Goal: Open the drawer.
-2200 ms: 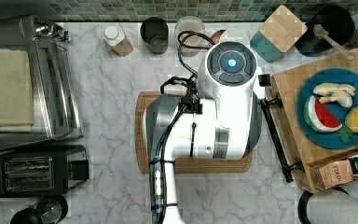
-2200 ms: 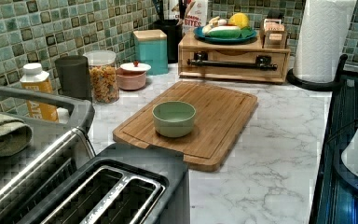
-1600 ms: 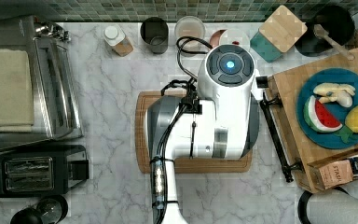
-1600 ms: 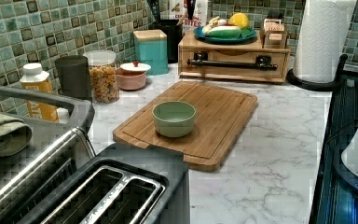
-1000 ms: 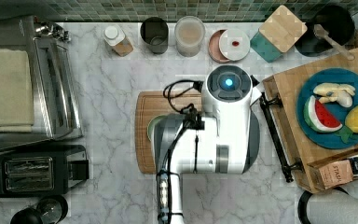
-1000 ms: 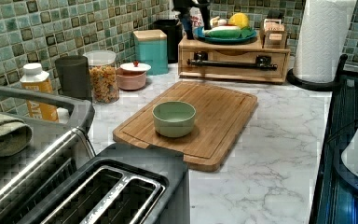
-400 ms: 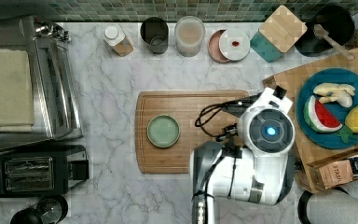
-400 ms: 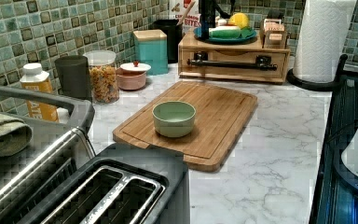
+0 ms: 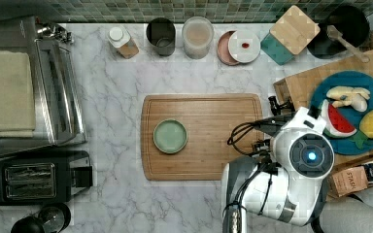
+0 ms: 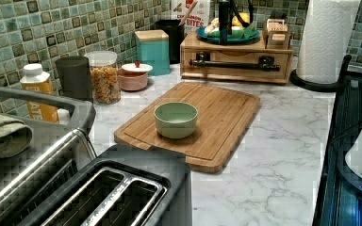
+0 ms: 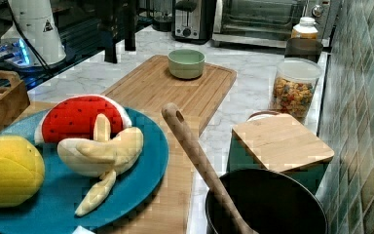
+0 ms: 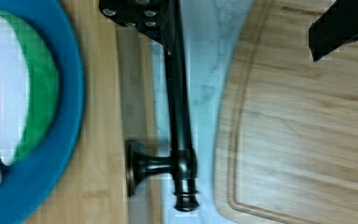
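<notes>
Gripper point(image 12: 249, 23): fingers apart, astride the handle, not touching
Handle point(image 12: 179, 112): black bar directly below gripper
Drawer point(image 10: 235, 59): closed, in the wooden box
Cutting board point(image 9: 201, 138): beside gripper, holding green bowl point(image 9: 170, 136)

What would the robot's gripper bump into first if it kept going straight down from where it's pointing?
Most likely the drawer's black bar handle, which lies directly under the gripper in the wrist view, between the drawer and cutting board. Depth is unclear.
</notes>
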